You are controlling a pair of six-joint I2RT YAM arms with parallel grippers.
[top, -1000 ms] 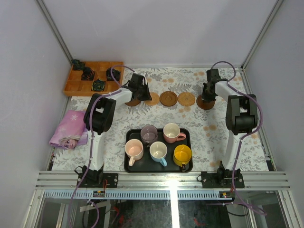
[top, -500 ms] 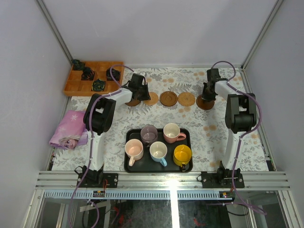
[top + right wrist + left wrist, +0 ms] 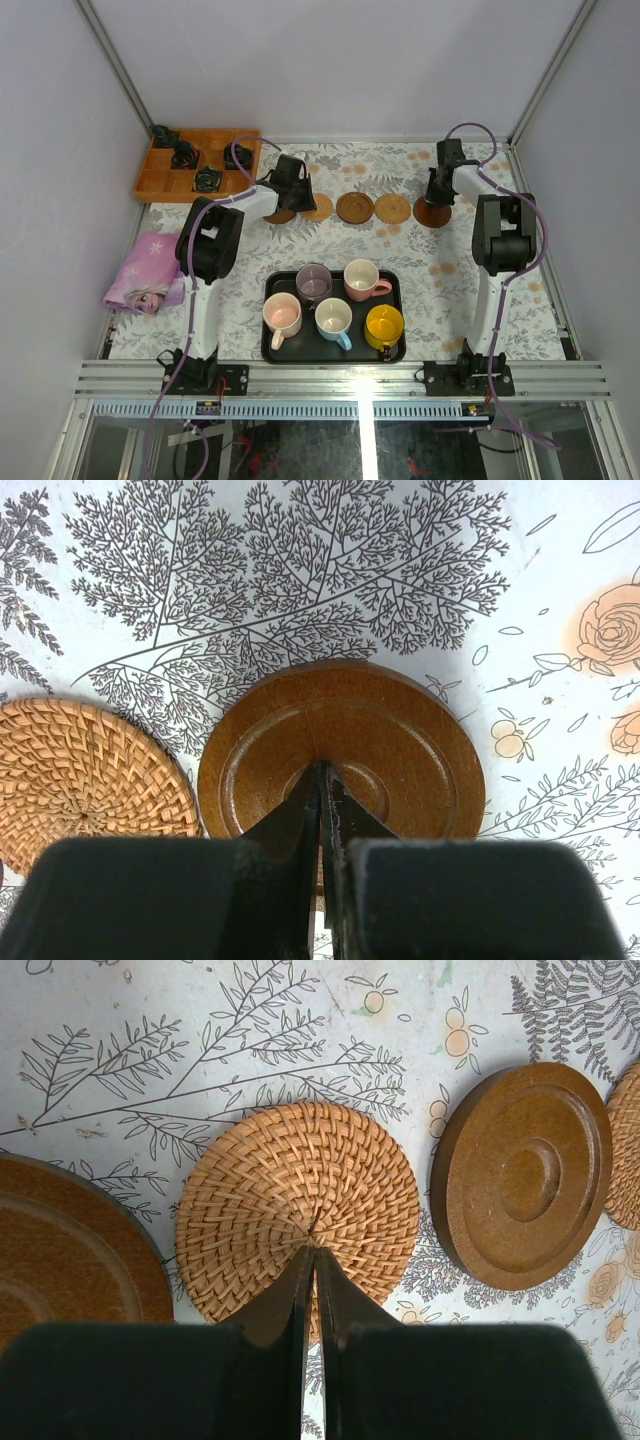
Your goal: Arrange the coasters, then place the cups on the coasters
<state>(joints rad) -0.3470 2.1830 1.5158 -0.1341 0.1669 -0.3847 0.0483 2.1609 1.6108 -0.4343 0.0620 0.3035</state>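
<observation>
Five coasters lie in a row across the far part of the table. My left gripper is shut, and its tips rest on a woven coaster, which lies between a dark one and another dark one. My right gripper is also shut, tips pressed on the centre of the rightmost dark coaster, beside a second woven coaster. Five cups stand on a black tray: peach-pink, mauve, salmon-pink, blue and yellow.
A wooden compartment box with small black objects sits at the far left corner. A pink printed cloth lies at the left edge. White walls and metal posts close in the table on three sides.
The right gripper and the dark coaster under its tips have shifted slightly toward the far side. The left arm and the cups have not moved.
</observation>
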